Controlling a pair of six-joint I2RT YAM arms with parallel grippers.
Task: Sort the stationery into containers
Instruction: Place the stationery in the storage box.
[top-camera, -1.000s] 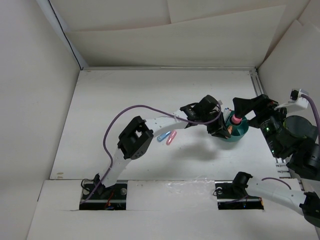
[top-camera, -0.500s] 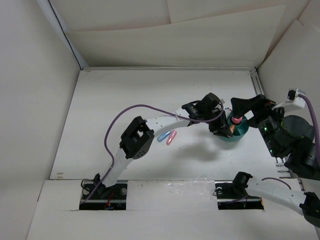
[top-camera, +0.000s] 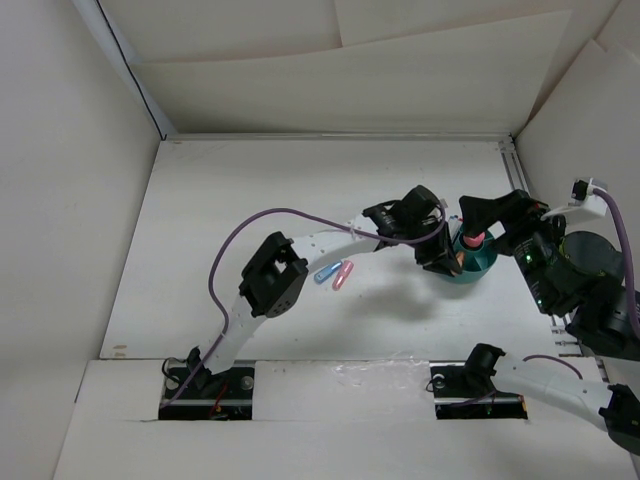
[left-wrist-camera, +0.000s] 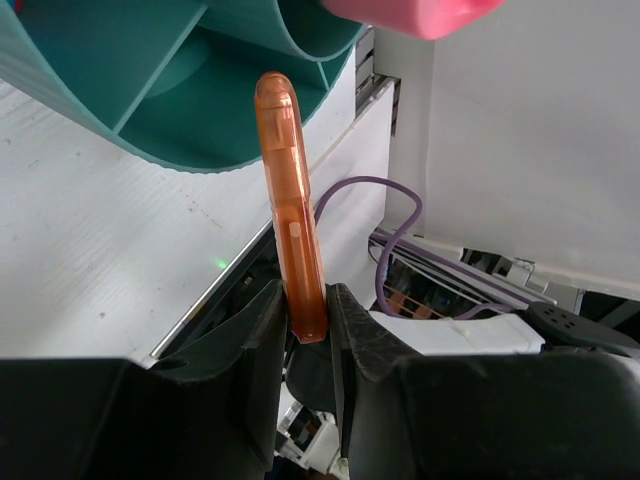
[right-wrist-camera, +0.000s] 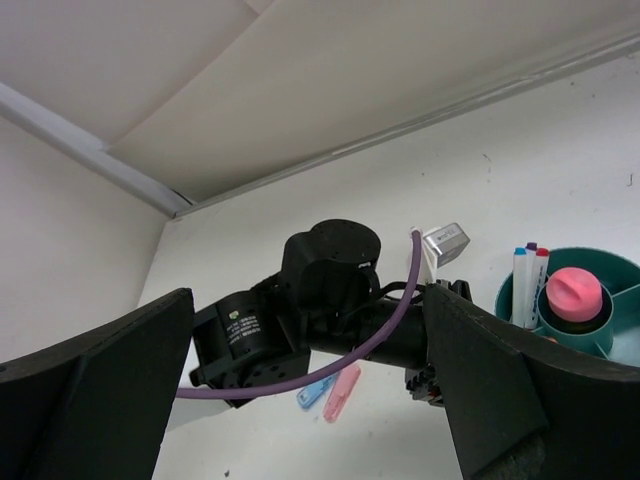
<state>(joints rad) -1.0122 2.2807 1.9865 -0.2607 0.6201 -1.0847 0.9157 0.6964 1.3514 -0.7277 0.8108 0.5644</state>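
On the white table (top-camera: 250, 200), a short blue marker (top-camera: 324, 274) and a short pink marker (top-camera: 342, 276) are lying side by side, almost touching, well to the left of the cup. The left gripper (top-camera: 446, 262) is reaching in at the near-left rim of the round teal cup (top-camera: 482, 268) and is grasping an orange marker (left-wrist-camera: 290, 250) by one end, both fingers pressing on it. In the left wrist view the marker is sticking straight out from the fingers, its rounded free end lying against the cup's open divided inside.

Inside the cup, a pink-capped glue stick (right-wrist-camera: 574, 294) is standing upright in the middle compartment, and thin white pens (right-wrist-camera: 527, 285) with blue and red tips are standing in a side compartment next to it. The right gripper (top-camera: 478, 212) is hanging high above the table, its fingers spread wide and gripping nothing.
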